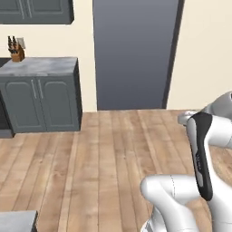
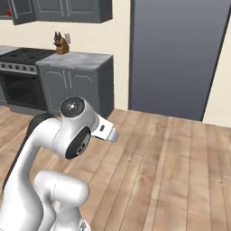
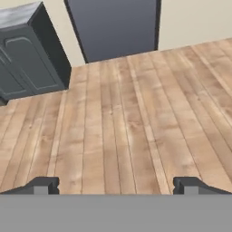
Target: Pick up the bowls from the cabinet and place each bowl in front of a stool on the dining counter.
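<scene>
Far left, a dark grey upper wall cabinet (image 2: 67, 10) hangs above a stove (image 2: 20, 74) with a black oven front; at the cabinet's open left end a small patch of red (image 2: 8, 12) shows, too small to identify as a bowl. Right of the stove stands a grey lower cabinet (image 1: 43, 102) with panelled doors and a marble worktop (image 2: 74, 59), which carries a knife block (image 1: 16, 53) against the cream wall. Farther right, a tall flat dark grey panel (image 1: 133, 54) rises from the wood plank floor (image 1: 104, 158). In the near left corner of the left base view, a grey slab corner (image 1: 18, 221) intrudes. The white arm (image 2: 67, 135) is folded near its base. The end effector (image 3: 116, 186) hangs over bare floor, its two dark fingertips (image 3: 43, 185) spread fully apart with nothing between them.
</scene>
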### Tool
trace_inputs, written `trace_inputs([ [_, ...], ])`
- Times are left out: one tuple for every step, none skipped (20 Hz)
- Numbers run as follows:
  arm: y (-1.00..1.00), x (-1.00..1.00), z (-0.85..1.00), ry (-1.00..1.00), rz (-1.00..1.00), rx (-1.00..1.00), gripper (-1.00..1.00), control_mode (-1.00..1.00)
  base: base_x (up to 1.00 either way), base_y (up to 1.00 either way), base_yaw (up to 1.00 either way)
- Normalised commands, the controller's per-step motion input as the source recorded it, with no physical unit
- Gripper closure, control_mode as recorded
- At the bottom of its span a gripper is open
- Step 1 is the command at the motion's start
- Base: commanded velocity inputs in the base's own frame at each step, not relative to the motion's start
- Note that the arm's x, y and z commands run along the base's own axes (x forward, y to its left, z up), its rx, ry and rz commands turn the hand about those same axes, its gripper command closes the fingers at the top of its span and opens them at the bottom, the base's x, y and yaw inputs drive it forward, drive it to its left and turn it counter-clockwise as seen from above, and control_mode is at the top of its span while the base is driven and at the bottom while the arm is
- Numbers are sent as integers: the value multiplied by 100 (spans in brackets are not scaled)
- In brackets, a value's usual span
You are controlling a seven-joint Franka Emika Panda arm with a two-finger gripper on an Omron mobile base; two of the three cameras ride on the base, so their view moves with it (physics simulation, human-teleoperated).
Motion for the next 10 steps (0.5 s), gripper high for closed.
trace_inputs([
  [0, 0, 0, 0, 0, 0, -100, 100, 100, -13, 48],
  [0, 0, 0, 0, 0, 0, -100, 100, 100, -11, 49],
  [0, 0, 0, 0, 0, 0, -100, 100, 100, -10, 53],
  [0, 0, 0, 0, 0, 0, -100, 100, 100, -9, 55],
  [0, 0, 0, 0, 0, 0, -100, 100, 100, -7, 57],
  [0, 0, 0, 0, 0, 0, -100, 100, 100, -6, 57],
  [0, 0, 0, 0, 0, 0, -100, 100, 100, -6, 58],
  [0, 0, 0, 0, 0, 0, -100, 100, 100, -7, 58],
  [0, 0, 0, 0, 0, 0, -100, 100, 100, -7, 59],
  [0, 0, 0, 0, 0, 0, -100, 100, 100, -7, 59],
])
